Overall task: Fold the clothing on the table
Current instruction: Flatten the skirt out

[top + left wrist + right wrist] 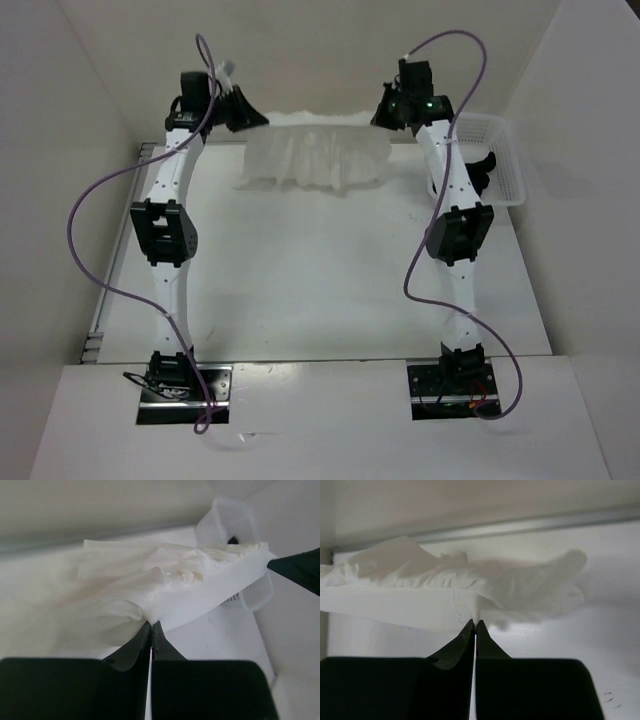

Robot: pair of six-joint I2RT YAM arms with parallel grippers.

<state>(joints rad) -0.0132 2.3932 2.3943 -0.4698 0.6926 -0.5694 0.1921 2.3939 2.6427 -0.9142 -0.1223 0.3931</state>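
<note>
From above, the clothing (315, 152) hung at the far edge of the table (300, 280), stretched as a band between the two arms. Its long axis ran left to right, parallel to the far edge. The top edge was pulled fairly straight, and the lower edge drooped toward the near side in soft pleats onto the tabletop. The left gripper (257, 120) was clamped on the band's left end and the right gripper (379, 114) on its right end. A white mesh basket (497, 150) stood at the far right, just beside the right arm.

In the left wrist view, the left gripper (151, 625) had its jaws pressed together on a pinch of the clothing (150, 582). From there the fabric reached away to the right gripper (273, 566), whose dark tip met the opposite end. The cloth was wrinkled along the top and smoother on the face below. The basket (227, 520) showed blurred behind it.

In the right wrist view, the right gripper (476, 624) was closed on a small peak of the clothing (435, 587). The garment extended lengthwise to the left across the picture, with a loose lobe sagging to the right. The table's metal edging (530, 526) ran behind it.
</note>
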